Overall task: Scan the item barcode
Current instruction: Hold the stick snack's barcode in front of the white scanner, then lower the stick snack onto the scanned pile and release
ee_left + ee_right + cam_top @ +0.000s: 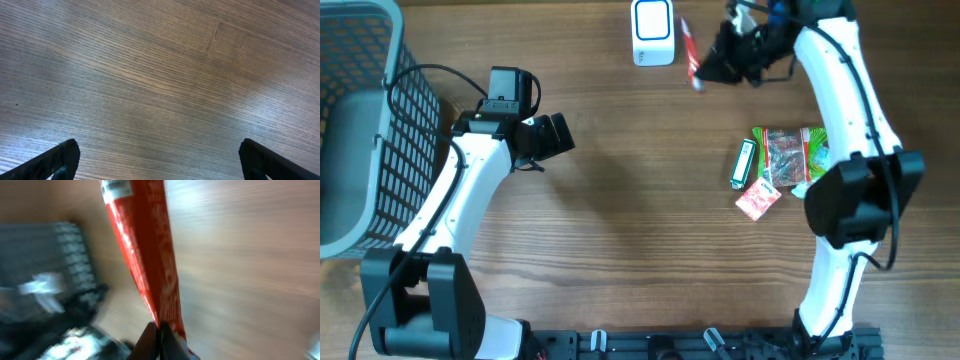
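Near the base on the left, the left arm hangs over bare surface, jaws spread wide and holding nothing. Farther off on the right, past a heap of snack packets, the right arm reaches far, its jaws pinching a red packet. The packet's long axis runs roughly near-to-far, just right of the white scanner, and the packet is about to be put down with the other snack packets.
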Robot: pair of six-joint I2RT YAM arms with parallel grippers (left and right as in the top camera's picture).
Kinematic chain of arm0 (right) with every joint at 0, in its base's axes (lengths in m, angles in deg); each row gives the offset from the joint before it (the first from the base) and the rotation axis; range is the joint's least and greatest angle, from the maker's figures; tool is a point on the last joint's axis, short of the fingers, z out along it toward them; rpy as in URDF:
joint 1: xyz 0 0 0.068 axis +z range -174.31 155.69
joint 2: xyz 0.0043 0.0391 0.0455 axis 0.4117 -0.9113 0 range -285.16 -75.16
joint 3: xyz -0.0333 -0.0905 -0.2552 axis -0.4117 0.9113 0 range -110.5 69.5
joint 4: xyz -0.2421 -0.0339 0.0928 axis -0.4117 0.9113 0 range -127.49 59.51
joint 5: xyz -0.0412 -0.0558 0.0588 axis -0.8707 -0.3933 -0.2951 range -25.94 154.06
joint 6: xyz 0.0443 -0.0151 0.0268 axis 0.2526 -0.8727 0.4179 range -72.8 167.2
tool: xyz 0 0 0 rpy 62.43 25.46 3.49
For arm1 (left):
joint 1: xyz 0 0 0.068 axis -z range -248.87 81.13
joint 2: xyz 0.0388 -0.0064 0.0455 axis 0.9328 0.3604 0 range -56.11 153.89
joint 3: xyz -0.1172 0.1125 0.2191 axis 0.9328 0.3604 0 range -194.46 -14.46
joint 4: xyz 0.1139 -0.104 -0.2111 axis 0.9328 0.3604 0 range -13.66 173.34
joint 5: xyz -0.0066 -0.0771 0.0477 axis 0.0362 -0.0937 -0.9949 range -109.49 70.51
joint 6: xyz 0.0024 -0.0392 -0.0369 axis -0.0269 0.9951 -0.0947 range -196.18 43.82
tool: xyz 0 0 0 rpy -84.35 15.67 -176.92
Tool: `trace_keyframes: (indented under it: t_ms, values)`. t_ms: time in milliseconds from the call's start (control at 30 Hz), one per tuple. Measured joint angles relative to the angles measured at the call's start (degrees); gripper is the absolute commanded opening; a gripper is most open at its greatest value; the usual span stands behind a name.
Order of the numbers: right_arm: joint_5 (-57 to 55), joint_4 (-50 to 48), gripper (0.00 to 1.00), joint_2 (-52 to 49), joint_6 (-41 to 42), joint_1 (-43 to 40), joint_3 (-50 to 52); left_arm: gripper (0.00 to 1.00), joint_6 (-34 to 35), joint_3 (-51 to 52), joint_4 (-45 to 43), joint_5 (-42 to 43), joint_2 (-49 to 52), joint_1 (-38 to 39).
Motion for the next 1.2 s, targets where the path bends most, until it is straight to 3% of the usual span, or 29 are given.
trace_keyframes:
  t_ms: [167, 367, 400, 433, 533, 600, 633, 667, 967, 1200]
  values:
    - [-24.2, 13.0, 0.04, 0.1, -2.1, 0.0, 0.7, 1.00, 0.0, 0.0, 0.0, 0.0, 0.0, 0.0]
    - [-35.9, 11.9, 0.07, 0.1, -2.2, 0.0, 7.9, 1.00, 0.0, 0.0, 0.0, 0.0, 0.0, 0.0]
    - [-36.7, 10.8, 0.23, 0.1, -2.2, 0.0, 9.6, 1.00, 0.0, 0.0, 0.0, 0.0, 0.0, 0.0]
    - [-37.5, 10.1, 0.32, 0.1, -2.3, 0.0, 11.0, 1.00, 0.0, 0.0, 0.0, 0.0, 0.0, 0.0]
    - [-40.5, 9.4, 0.52, 0.1, -2.7, 0.0, 13.9, 1.00, 0.0, 0.0, 0.0, 0.0, 0.0, 0.0]
    - [-41.9, 8.7, 0.71, 0.1, -2.9, 0.0, 15.0, 1.00, 0.0, 0.0, 0.0, 0.0, 0.0, 0.0]
    - [-42.3, 8.2, 0.96, 0.1, -3.3, 0.0, 15.3, 1.00, 0.0, 0.0, 0.0, 0.0, 0.0, 0.0]
    - [-42.6, 8.0, 1.00, 0.1, -2.9, 0.0, 15.5, 1.00, 0.0, 0.0, 0.0, 0.0, 0.0, 0.0]
    - [-43.3, 1.5, 0.99, 0.1, -3.2, 0.0, 15.9, 1.00, 0.0, 0.0, 0.0, 0.0, 0.0, 0.0]
    - [-43.6, -24.9, 1.00, 0.1, -3.2, 0.0, 16.3, 1.00, 0.0, 0.0, 0.0, 0.0, 0.0, 0.0]
